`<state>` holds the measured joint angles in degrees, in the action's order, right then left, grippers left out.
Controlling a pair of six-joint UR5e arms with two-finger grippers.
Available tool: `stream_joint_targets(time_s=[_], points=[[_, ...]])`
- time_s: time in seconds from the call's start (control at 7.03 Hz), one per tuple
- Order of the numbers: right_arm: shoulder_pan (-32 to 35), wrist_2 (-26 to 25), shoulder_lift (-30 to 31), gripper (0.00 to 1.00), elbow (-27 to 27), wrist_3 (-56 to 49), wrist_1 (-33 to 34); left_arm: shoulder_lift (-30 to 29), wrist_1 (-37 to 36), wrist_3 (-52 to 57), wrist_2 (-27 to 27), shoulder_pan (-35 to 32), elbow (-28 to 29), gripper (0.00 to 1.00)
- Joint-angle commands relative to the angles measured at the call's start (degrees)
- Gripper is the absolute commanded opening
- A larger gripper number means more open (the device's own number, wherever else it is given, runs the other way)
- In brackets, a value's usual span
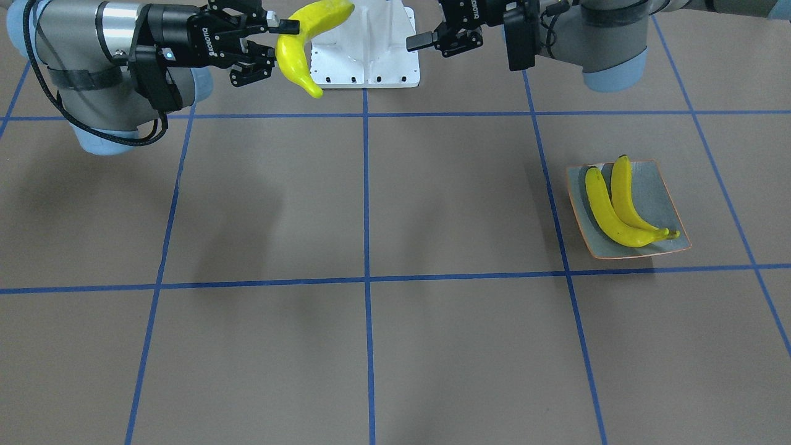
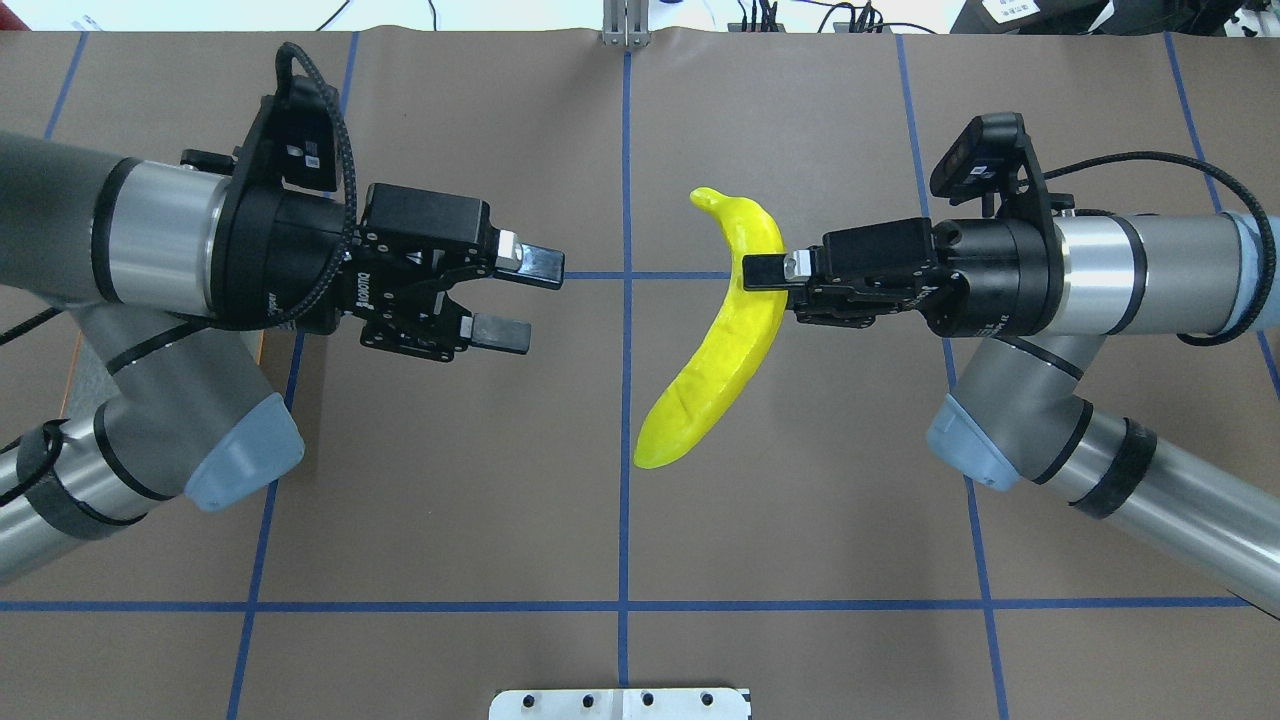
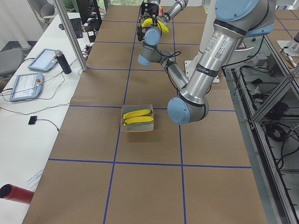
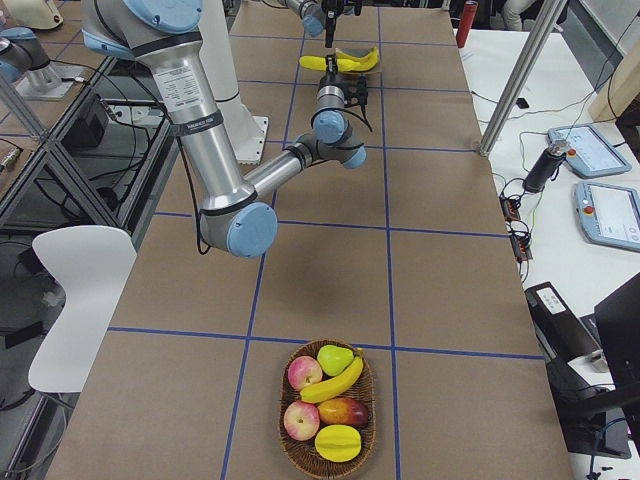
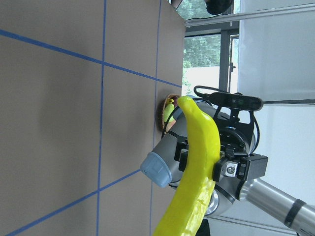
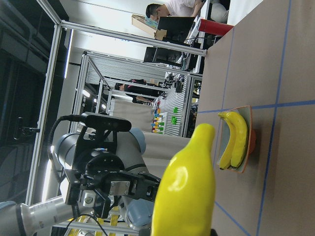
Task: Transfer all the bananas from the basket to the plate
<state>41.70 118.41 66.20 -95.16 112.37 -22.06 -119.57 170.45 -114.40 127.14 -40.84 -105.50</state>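
Observation:
My right gripper (image 2: 765, 272) is shut on the middle of a yellow banana (image 2: 725, 330) and holds it in the air over the table's centre line; both also show in the front view, gripper (image 1: 285, 28) and banana (image 1: 295, 52). My left gripper (image 2: 520, 298) is open and empty, facing the banana with a gap between them. Two bananas (image 1: 609, 210) lie side by side on the grey-green plate (image 1: 664, 185). One more banana (image 4: 335, 380) lies in the wicker basket (image 4: 285, 440), seen in the exterior right view.
The basket also holds apples (image 4: 303, 372), a pear (image 4: 335, 357) and other fruit. A white mounting plate (image 1: 364, 55) sits at the robot's base. Blue tape lines cross the brown table. Tablets and a bottle lie on side desks.

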Motion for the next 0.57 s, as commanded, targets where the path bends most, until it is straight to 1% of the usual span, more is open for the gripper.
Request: stream_joint_targets(time_s=[0.0, 0.14, 0.28, 0.43], points=[[-0.82, -2.21, 0.33, 0.00, -0.55, 0.91, -4.03, -2.06, 0.93, -2.74, -1.81, 3.57, -0.14, 1.00], [-2.13, -3.96, 0.16, 0.00, -0.64, 0.83, -4.57, -3.64, 1.02, -5.11, -3.72, 5.06, -0.06, 1.00], [-3.45, -5.46, 0.16, 0.00, -0.72, 0.83, -6.66, -4.00, 1.46, -5.13, -6.09, 7.07, -0.32, 1.00], [-5.64, -7.47, 0.16, 0.00, -0.38, 0.83, -8.77, -4.53, 1.55, -5.22, -6.55, 7.62, -0.23, 1.00]])
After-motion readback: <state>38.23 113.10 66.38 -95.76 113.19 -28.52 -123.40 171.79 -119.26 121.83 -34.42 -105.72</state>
